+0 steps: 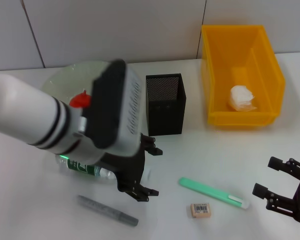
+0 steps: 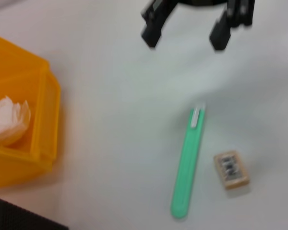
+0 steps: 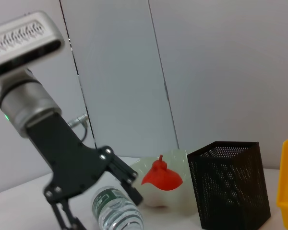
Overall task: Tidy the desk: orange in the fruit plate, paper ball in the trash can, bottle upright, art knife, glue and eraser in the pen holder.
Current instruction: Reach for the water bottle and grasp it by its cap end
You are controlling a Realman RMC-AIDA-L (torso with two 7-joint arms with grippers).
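i have the left hand (image 1: 140, 167) down over the bottle (image 1: 90, 169), which lies on its side on the tabletop (image 1: 200, 160) just in front of the fruit plate (image 1: 65, 80). its fingers are spread wide near the bottle and i judge they aren't gripping it yet; the arm comes in low, i reckon so it can clamp the body and tip it upright.

the right hand (image 1: 285, 192) hangs over the near right corner, fingers apart and holding nothing, probably waiting for the small stationery.

counting: one paper ball (image 1: 242, 97) already inside the one trash can (image 1: 240, 75); one pen holder (image 1: 165, 104) standing between plate and can, nothing visible in it; one green art knife (image 1: 212, 193), one eraser (image 1: 200, 210) just beside it, and one grey stick (image 1: 107, 210) that i take for the glue, all loose on the tabletop. the orange (image 3: 161, 176) shows in the plate from the right wrist view.
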